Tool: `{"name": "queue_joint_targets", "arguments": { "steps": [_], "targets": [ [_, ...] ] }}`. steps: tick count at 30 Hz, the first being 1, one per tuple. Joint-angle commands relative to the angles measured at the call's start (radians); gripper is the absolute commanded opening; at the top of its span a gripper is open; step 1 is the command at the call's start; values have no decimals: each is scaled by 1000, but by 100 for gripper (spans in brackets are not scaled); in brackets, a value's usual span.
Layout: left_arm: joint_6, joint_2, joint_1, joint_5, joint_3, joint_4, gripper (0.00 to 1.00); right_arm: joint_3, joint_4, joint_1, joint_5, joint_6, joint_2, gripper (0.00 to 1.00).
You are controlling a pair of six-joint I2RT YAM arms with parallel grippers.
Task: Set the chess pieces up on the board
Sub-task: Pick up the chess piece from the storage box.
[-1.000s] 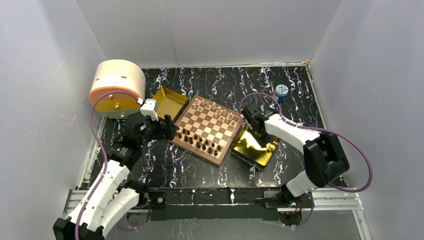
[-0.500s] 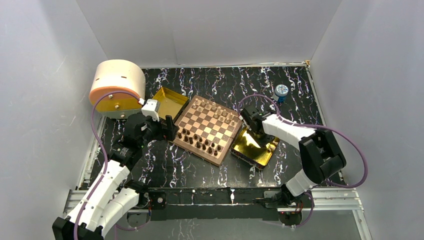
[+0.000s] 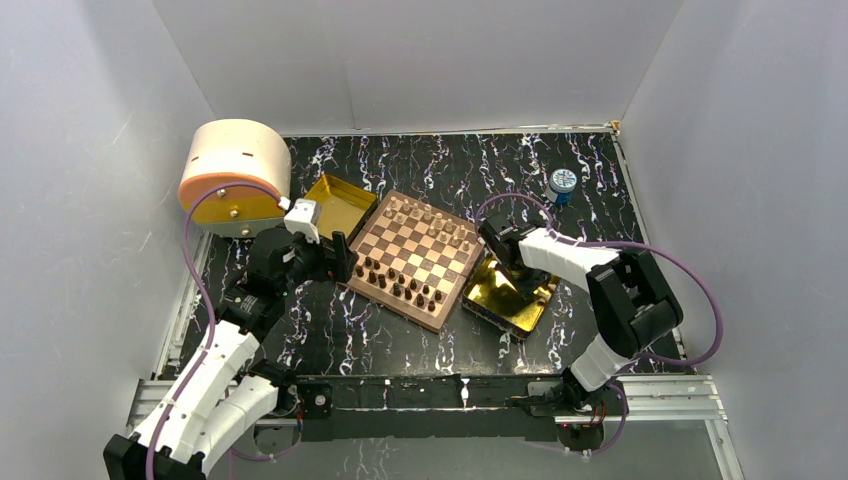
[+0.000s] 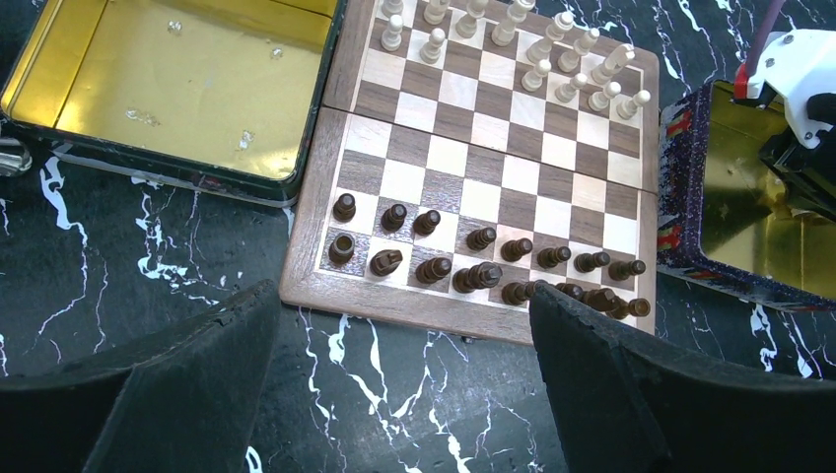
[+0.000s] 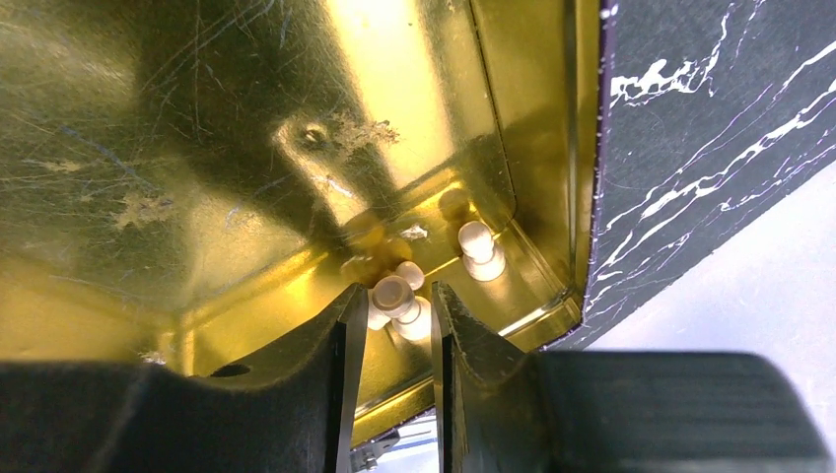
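Note:
The board lies at the table's middle. Dark brown chess pieces fill its two near rows in the left wrist view, and light tan ones stand along the far side. My left gripper hovers open just off the board's near rim, with nothing between its fingers. My right gripper reaches down into the gold tray beside the board. Its jaws stand narrowly apart around a light piece lying in the tray's corner, with a gap on the right side. A second light piece lies close by.
A second gold tray, with nothing in it, sits off the board's far left corner. A round cream and orange drum stands at the back left. A small blue-capped object is at the back right. White walls close in three sides.
My right arm has drawn leftward and its gripper has shifted slightly toward the board inside the gold tray. The left arm and the pieces on the board have not moved.

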Motion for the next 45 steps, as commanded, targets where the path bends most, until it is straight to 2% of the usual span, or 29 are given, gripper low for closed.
{"name": "queue_joint_targets", "arguments": {
  "steps": [1, 15, 26, 38, 45],
  "targets": [
    [16, -25, -8, -15, 6, 0, 95, 6, 16, 0, 32, -22, 7, 38],
    [19, -32, -14, -22, 7, -2, 94, 9, 33, 1, 40, -41, 23, 32],
    [21, -33, -16, -28, 9, -6, 94, 52, -30, 0, 49, -27, -21, 20],
    [21, -31, -16, -40, 9, -7, 94, 84, 32, 1, -5, -40, -80, 19],
    [19, -38, -16, -53, 6, -8, 94, 145, 15, 2, 32, -43, -82, 18]
  ]
}}
